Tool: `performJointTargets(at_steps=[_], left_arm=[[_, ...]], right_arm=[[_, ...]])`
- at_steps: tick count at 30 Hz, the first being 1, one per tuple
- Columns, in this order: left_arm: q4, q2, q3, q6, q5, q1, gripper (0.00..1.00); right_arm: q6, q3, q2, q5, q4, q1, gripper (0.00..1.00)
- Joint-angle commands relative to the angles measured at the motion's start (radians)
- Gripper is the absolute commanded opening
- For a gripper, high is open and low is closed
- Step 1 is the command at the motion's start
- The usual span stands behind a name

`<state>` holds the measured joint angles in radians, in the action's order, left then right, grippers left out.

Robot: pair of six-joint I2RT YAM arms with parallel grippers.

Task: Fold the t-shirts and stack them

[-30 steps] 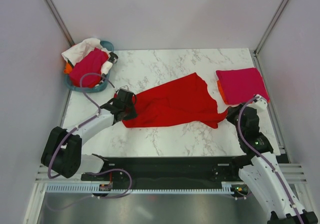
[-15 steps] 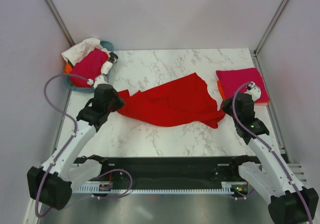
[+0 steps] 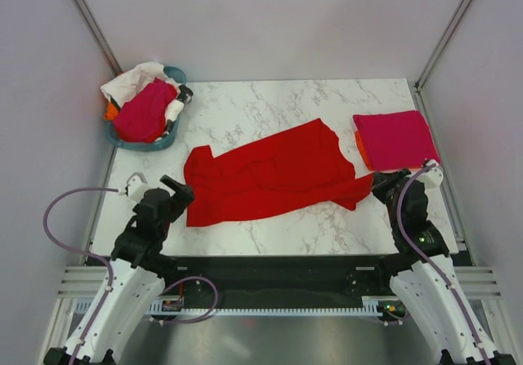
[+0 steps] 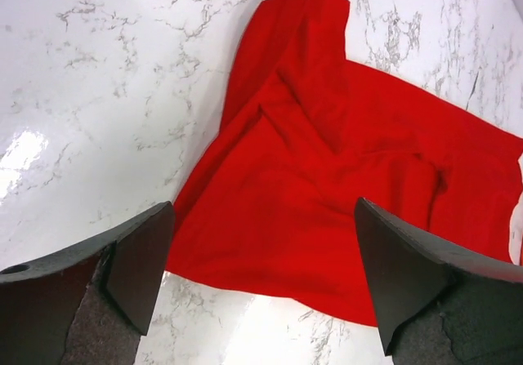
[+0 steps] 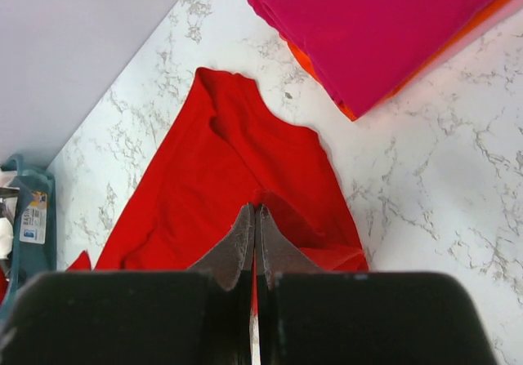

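**Red shirt lies wrinkled on the desk**

The bright red soft cloth t-shirt (image 3: 265, 177) lies spread across the middle of the white marble desk (image 3: 278, 104). It is mostly flat, but it has wrinkles and a bumpy fold near the middle. The right gripper (image 5: 255, 218) is pinched tight on the shirt's right corner. The left gripper (image 3: 176, 192) is wide apart and holds nothing, just beside the shirt's left edge. A folded pink shirt (image 3: 395, 136) sits on a folded orange shirt (image 3: 359, 149) at the far right.

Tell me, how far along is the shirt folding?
Done: a magenta shirt folded on an orange one, far right. In hand: the red shirt lies unfolded; the right gripper pinches its corner, the left gripper is open. Left: folding it, plus the shirts in the tub.
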<state>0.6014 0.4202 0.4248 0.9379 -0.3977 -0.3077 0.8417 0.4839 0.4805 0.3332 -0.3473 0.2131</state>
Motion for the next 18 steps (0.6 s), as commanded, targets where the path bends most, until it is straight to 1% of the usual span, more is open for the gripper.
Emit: performJointTargets(at_steps=[1,2,3,4,5,6,8,9,10,12,14,15,18], left_arm=[[-0.021,0.057,0.075,-0.051,-0.037,0.001,0.98],[-0.04,0.092,0.097,-0.085,-0.015,0.002,0.99],[-0.06,0.185,0.144,-0.123,0.014,0.002,0.99],[-0.101,0.233,0.169,-0.21,0.086,0.002,0.98],[-0.109,0.291,0.195,-0.253,0.121,0.002,0.98],[-0.106,0.389,0.251,-0.275,0.141,0.002,0.97],[-0.114,0.495,0.304,-0.3,0.201,0.002,0.95],[-0.127,0.496,0.311,-0.3,0.201,0.001,0.93],[-0.146,0.544,0.316,-0.31,0.204,0.002,0.91],[-0.205,0.586,0.321,-0.321,0.204,0.002,0.81],[-0.229,0.656,0.328,-0.332,0.2,0.002,0.74],[-0.239,0.678,0.341,-0.34,0.182,0.002,0.72],[-0.247,0.761,0.356,-0.355,0.143,-0.001,0.72]], right_arm=[[-0.013,0.002,0.003,-0.016,0.007,-0.001,0.0],[-0.022,0.01,0.021,-0.023,0.007,-0.001,0.0],[-0.033,0.015,0.033,-0.045,0.008,-0.001,0.0],[-0.042,0.018,0.047,-0.051,0.01,-0.001,0.0],[-0.046,0.022,0.075,-0.059,0.013,-0.001,0.0],[-0.05,0.021,0.087,-0.08,0.024,-0.003,0.0],[-0.052,0.019,0.115,-0.106,0.036,-0.001,0.0],[-0.052,0.018,0.118,-0.106,0.04,-0.001,0.0],[-0.052,0.016,0.121,-0.118,0.044,0.0,0.0],[-0.059,0.015,0.119,-0.128,0.056,-0.001,0.0],[-0.07,0.021,0.119,-0.123,0.059,-0.001,0.0],[-0.078,0.022,0.121,-0.123,0.057,-0.001,0.0],[-0.082,0.027,0.129,-0.141,0.059,-0.001,0.0]])
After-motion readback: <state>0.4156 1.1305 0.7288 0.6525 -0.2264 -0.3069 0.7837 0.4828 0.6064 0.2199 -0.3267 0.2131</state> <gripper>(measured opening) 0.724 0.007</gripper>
